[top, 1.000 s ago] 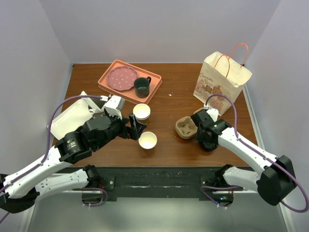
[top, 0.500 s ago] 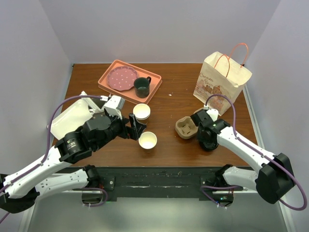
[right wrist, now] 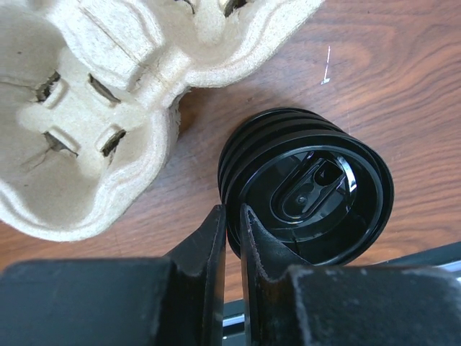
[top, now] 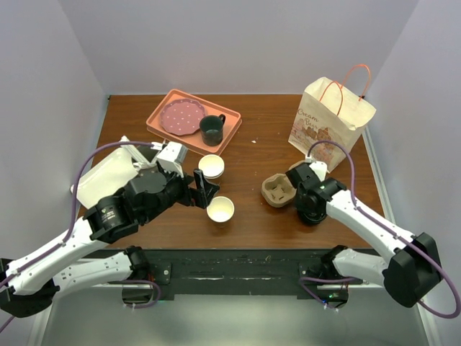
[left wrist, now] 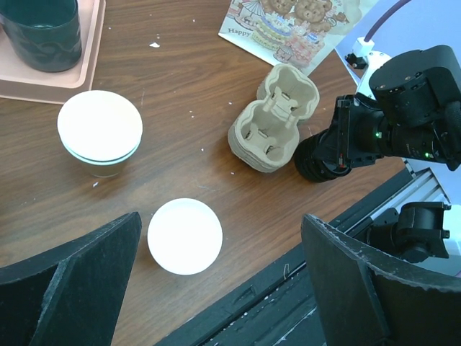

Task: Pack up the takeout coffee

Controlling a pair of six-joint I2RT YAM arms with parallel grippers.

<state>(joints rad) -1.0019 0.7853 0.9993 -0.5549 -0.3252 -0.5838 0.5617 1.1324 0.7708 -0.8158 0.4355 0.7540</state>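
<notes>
No lidded takeout coffee shows in any view. Two open paper cups stand mid-table, one (top: pixel 211 166) (left wrist: pixel 99 126) farther back and one (top: pixel 220 209) (left wrist: pixel 185 236) nearer. My left gripper (top: pixel 204 186) (left wrist: pixel 223 223) hovers wide open above the nearer cup, holding nothing. A stack of black lids (right wrist: pixel 317 194) (left wrist: pixel 311 160) sits beside a cardboard cup carrier (top: pixel 277 190) (right wrist: pixel 79 115) (left wrist: pixel 274 119). My right gripper (top: pixel 311 205) (right wrist: pixel 232 216) is down on that stack, its jaws pinched on the rim of the top lid.
A paper gift bag (top: pixel 330 115) stands at the back right. A pink tray (top: pixel 162 133) at the back holds a spotted plate (top: pixel 181 115) and a dark green mug (top: pixel 211 130) (left wrist: pixel 43 36). Something flat and white (top: pixel 108 176) lies at the left edge.
The right gripper's jaws have closed in on the top lid's rim. The left arm has stayed put.
</notes>
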